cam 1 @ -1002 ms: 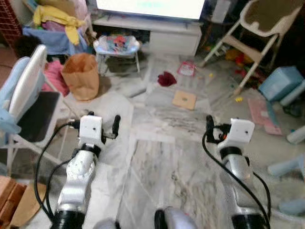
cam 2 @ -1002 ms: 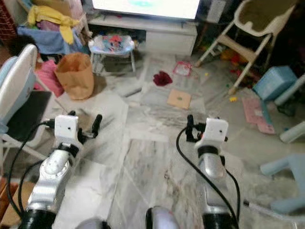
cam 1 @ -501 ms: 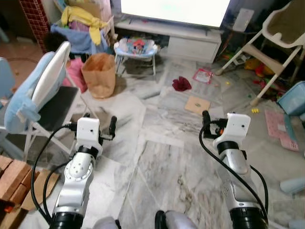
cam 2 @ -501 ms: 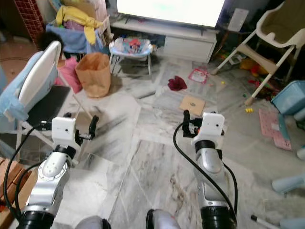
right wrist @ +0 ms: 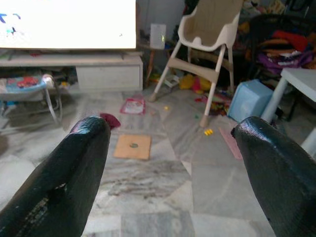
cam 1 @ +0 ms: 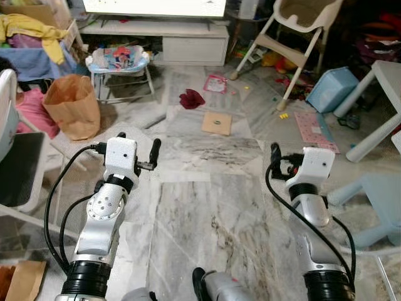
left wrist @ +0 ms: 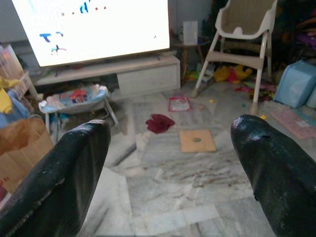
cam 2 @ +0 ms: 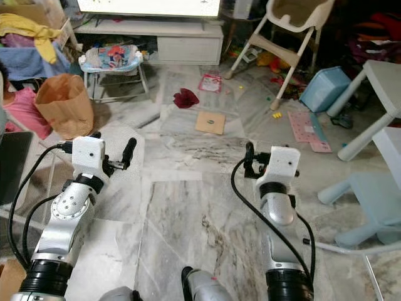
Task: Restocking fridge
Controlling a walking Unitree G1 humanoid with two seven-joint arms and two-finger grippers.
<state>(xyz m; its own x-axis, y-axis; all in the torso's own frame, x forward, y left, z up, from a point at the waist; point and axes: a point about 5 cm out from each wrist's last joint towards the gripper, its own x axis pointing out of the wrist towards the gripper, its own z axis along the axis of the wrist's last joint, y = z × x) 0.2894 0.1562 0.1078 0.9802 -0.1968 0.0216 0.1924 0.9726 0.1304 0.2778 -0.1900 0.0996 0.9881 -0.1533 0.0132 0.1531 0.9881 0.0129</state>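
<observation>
I stand on a marble floor (cam 1: pixel 207 207) in a cluttered living room. Both silver arms are held out in front at about waist height. In the left wrist view my left gripper (left wrist: pixel 170 128) is open, its two black fingers wide apart with nothing between them. My right gripper (right wrist: pixel 170 126) is open and empty too. From the head, the left gripper (cam 1: pixel 138 144) and right gripper (cam 1: pixel 291 153) hang over bare floor, apart from every object.
A brown paper bag (cam 1: pixel 74 106) and a baby bouncer (cam 1: pixel 119 59) stand far left, a dark chair seat (cam 1: pixel 15 172) at the left edge. Ahead lie a red cloth (cam 1: pixel 191 98) and a cardboard piece (cam 1: pixel 216 123). A high chair (cam 1: pixel 294 31), blue bin (cam 1: pixel 330 88), white table (cam 1: pixel 382 94) and blue stool (cam 1: pixel 376 200) crowd the right.
The camera has swung to the right: the chair and bag slid toward the left edge, and the table and stool came in on the right. Both arms keep the same pose.
</observation>
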